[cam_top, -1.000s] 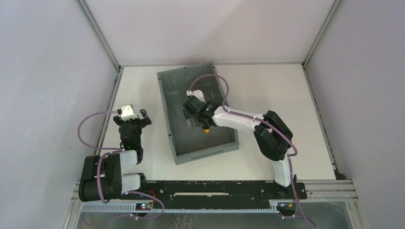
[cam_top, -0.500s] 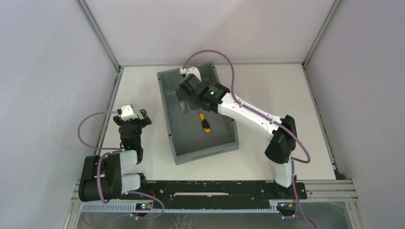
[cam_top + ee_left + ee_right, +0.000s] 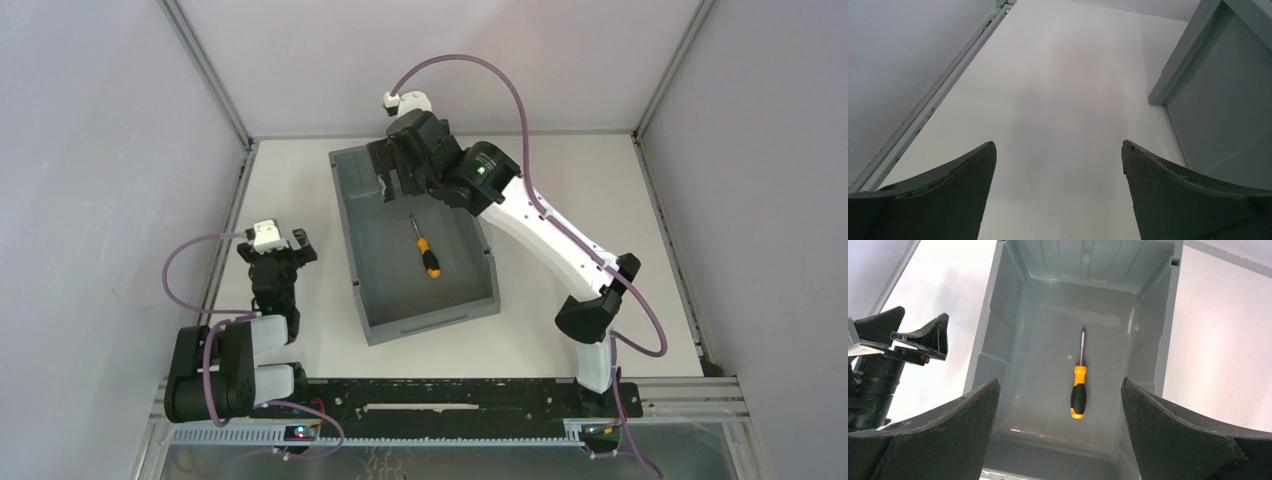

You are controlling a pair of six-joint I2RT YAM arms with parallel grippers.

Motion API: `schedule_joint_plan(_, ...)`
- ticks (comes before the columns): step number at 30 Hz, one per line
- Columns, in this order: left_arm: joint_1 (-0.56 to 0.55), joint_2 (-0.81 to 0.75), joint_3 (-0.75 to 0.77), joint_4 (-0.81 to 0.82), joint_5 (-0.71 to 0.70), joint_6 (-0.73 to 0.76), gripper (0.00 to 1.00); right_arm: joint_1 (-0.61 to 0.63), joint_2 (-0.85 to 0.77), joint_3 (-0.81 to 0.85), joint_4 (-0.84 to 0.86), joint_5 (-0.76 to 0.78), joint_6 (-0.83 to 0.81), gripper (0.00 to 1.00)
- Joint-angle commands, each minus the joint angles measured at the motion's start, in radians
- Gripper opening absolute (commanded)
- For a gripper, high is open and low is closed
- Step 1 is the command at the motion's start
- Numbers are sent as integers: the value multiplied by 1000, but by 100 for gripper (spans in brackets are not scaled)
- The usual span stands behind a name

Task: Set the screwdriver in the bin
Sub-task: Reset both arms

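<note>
Top view: the bin point(image 3: 430, 322) sits at centre frame on the white table point(image 3: 560, 190), slightly askew, its long axis running up and down the picture.

The screwdriver point(image 3: 1080, 372) lies flat on the bin floor near the middle. Its shaft points toward the top of the frame, its black and orange handle toward the bottom. Nothing touches it.

The right gripper point(image 3: 1059, 381) hangs over the bin's upper end, at upper centre of the top view. Its jaws are spread wide and hold nothing.

The left gripper point(image 3: 1058, 144) is at the left of the top view, over bare table just beside the bin's left wall and apart from it. Its jaws are spread, with nothing between them.
</note>
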Motion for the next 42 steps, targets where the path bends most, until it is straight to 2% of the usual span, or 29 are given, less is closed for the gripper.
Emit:
schedule_joint_plan(1, -7, -2, 31, 27, -9, 22, 100, -8, -33, 46, -39, 32, -45, 100)
schedule_joint_plan(5, -6, -2, 31, 27, -10, 23, 100, -58, -72, 23, -49, 31, -48, 100)
schedule_joint_plan(13, -6, -2, 31, 27, -10, 22, 100, -238, -212, -149, -23, 9, -64, 99)
schedule_joint_plan(22, -7, -2, 32, 27, -10, 22, 100, -528, -367, -333, 18, -84, -106, 100)
schedule_joint_plan(32, -6, -3, 31, 27, -9, 22, 100, -835, -445, -490, 90, -232, -160, 100)
schedule_joint_plan(37, -7, -2, 31, 27, -9, 23, 100, -914, -451, -522, 108, -250, -197, 100)
schedule_joint_plan(42, -7, -2, 31, 27, -10, 22, 100, -930, -454, -538, 128, -277, -210, 100)
